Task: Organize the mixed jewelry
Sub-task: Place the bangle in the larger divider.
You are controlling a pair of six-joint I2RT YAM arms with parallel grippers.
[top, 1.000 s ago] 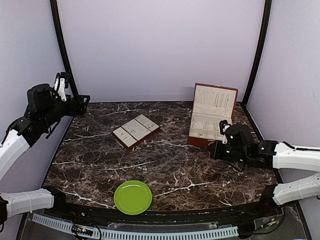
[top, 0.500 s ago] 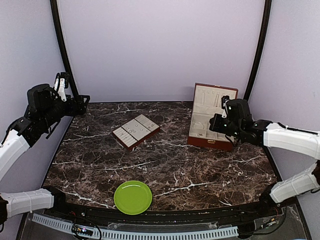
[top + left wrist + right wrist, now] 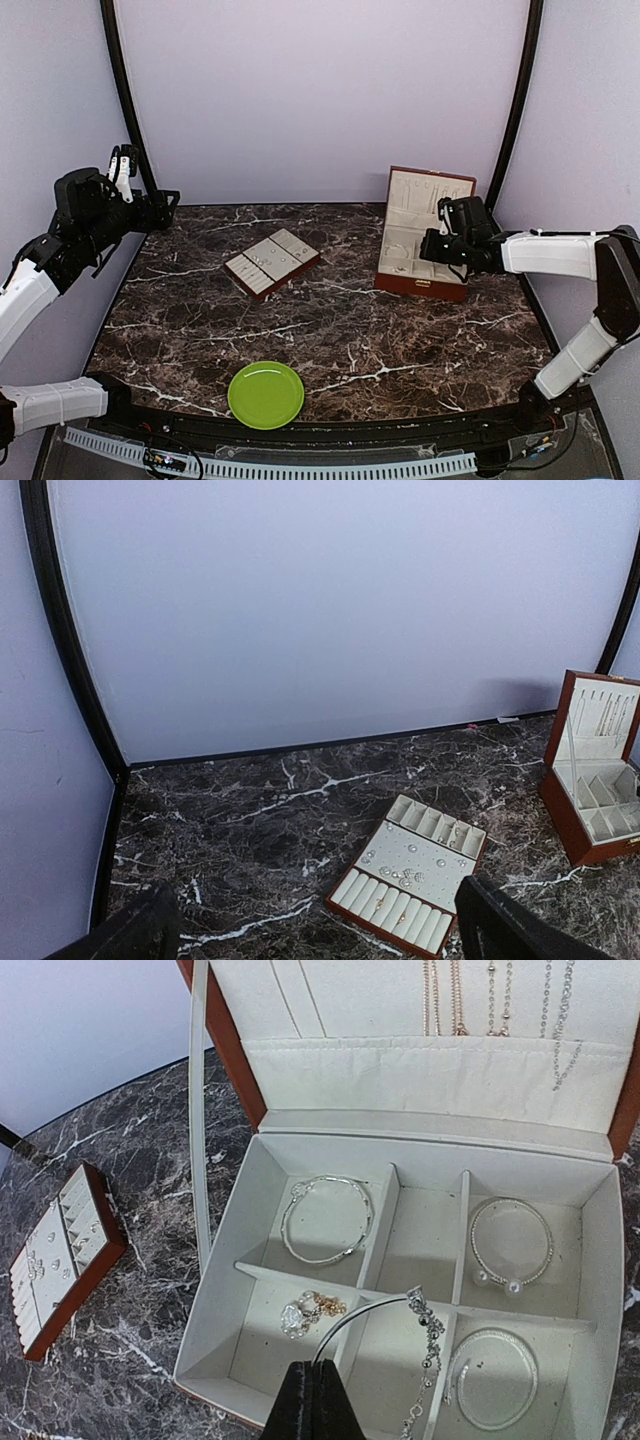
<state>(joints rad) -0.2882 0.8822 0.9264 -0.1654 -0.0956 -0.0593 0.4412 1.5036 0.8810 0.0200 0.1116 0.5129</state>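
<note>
Presently the right gripper [image 3: 311, 1385] hung over the front compartments of the open box [image 3: 212, 1290]. Its jaws were fully closed on one end of a thin silvery bangle [image 3: 365, 1310], whose beaded chain dangled just above a divider. Other mixed jewelry [image 3: 325, 1218]: three bangles and a small gold-and-silver cluster lay in the box's compartments, fine chains hung in its lid, and tiny studs and rings sat on the flat tray [image 3: 372, 927] well to the left of the box. Judgement: the pieces looked very light, the wire springy, and the chains limp and prone to tangle or snag on dividers. Smooth metal may slip, so a pinch on the wire rim beside a bead or clasp seemed best. Far to the left of the box, the left gripper [image 3: 318, 910] had its jaws spread to their widest and held nothing.
</note>
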